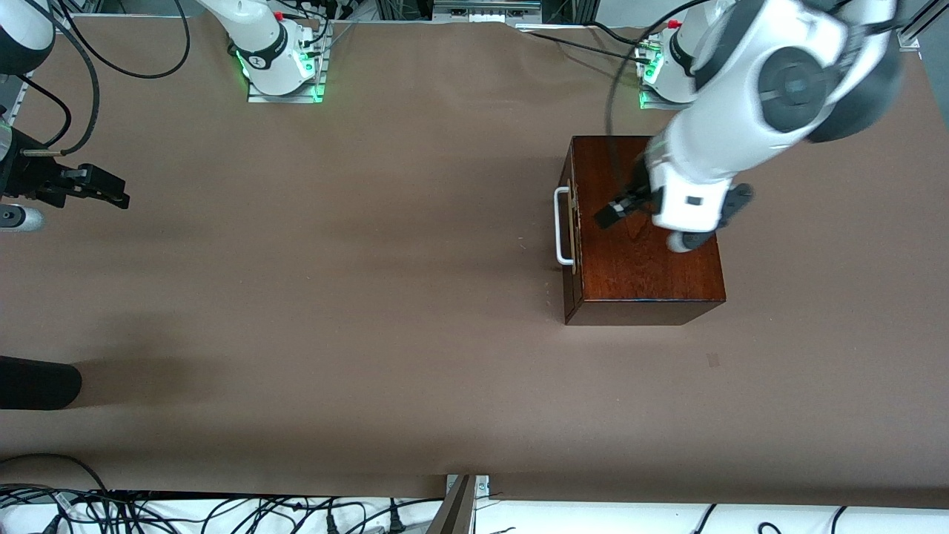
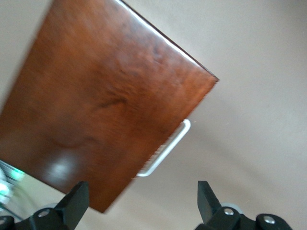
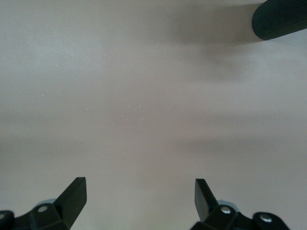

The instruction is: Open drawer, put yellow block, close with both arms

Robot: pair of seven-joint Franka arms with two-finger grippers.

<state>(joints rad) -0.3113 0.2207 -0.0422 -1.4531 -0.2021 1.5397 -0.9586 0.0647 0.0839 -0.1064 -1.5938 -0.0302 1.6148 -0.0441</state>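
Observation:
The dark wooden box [image 1: 645,252] stands toward the left arm's end of the table. Its drawer [image 1: 571,222] is pushed in flush, and the white bar handle [image 1: 563,226] faces the right arm's end. My left gripper [image 1: 636,202] hangs open over the box's top with nothing between its fingers. The left wrist view shows the box top [image 2: 105,105] and the handle [image 2: 168,148] past my open left gripper [image 2: 143,199]. My right gripper [image 1: 111,194] waits open over bare table at the right arm's end, and the right wrist view shows only tabletop under my right gripper [image 3: 139,196]. The yellow block is out of view.
A black ribbed cylinder [image 1: 37,382] juts in over the table at the right arm's end, also seen as a black cylinder [image 3: 280,19] in the right wrist view. Brown tabletop [image 1: 334,297] stretches between the two grippers. Cables [image 1: 222,512] lie along the table edge nearest the camera.

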